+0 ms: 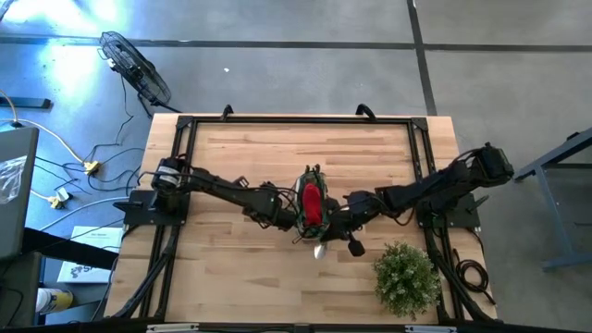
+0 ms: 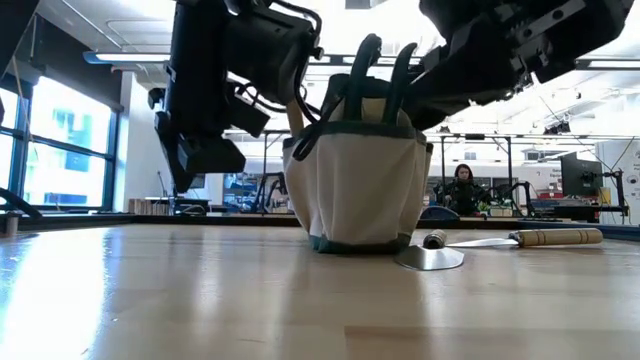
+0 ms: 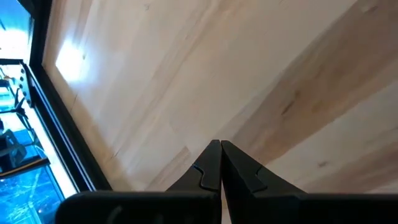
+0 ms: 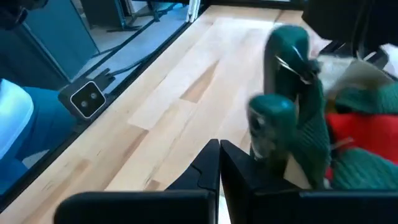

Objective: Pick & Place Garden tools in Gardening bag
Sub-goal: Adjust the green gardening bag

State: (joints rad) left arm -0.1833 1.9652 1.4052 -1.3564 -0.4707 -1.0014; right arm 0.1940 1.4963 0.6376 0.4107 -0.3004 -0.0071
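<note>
Low view: trowel (image 2: 500, 241) lies flat, crosswise.

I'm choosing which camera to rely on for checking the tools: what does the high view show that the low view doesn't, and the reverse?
Only the high view shows the potted plant near the table's right front corner, the red fabric piece on top of the gardening bag, and which arm is which. Only the low view shows the trowel lying flat on the table beside the bag, pale handle pointing away from it, and a person in the room behind. Both show the bag standing between the two arms.
</note>
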